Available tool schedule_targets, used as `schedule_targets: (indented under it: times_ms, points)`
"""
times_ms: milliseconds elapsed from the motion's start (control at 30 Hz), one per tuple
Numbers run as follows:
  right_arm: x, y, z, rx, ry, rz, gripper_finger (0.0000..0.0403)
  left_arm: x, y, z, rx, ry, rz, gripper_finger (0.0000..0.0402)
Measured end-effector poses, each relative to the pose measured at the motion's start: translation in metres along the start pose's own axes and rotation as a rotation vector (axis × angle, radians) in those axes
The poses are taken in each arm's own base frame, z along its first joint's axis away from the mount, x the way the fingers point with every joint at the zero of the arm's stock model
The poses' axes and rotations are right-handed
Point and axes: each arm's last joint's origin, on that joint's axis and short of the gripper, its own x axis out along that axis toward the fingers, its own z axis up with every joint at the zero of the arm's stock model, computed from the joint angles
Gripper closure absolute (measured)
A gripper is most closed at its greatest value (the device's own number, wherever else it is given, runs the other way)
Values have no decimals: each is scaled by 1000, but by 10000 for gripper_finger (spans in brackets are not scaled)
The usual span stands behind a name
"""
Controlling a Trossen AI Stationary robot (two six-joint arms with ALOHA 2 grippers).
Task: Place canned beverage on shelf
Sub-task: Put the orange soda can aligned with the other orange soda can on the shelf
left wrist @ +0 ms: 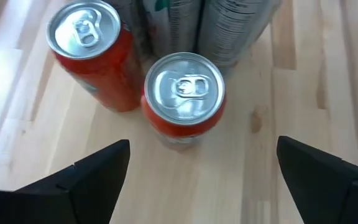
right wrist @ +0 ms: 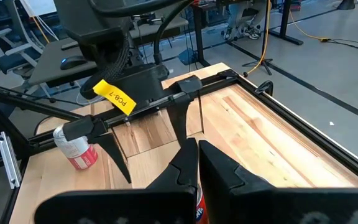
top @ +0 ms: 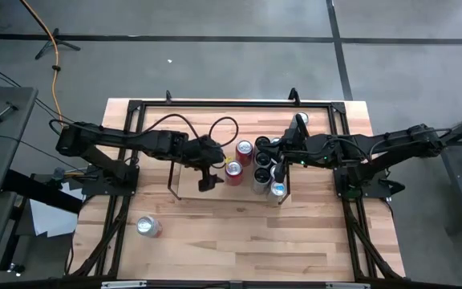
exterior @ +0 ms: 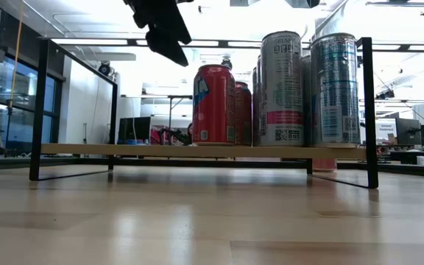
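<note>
We see our left tool (top: 208, 178), fingers spread apart, above a red can (top: 233, 171) standing on the shelf (top: 189, 188) at frame centre beside other cans (top: 266, 168). Our right tool (top: 284, 149) is pressed together over them.

A yellow tag (right wrist: 114, 95) fastened to the left arm's dark body, above the light-wood shelf board (right wrist: 154, 134), reads "PCB-7" in black letters; the tall silver can with a pink band (exterior: 281, 88) standing on that shelf carries a square QR code and dense small print, too fine to read; the blue-and-silver tall can (exterior: 335, 88) just beside it bears lettering that cannot be made out.
</note>
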Motion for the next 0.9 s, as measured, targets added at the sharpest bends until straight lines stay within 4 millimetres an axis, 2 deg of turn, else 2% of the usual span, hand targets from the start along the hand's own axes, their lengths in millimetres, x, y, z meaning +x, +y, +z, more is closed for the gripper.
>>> schedule_targets:
  times_ms: [267,900]
  points:
    - [0,0,0,0,0,0,402,0,3,0,-36,-15,101,40]
    - [1,-3,1,62,-23,-67,402,0,3,0,-43,-16,106,41]
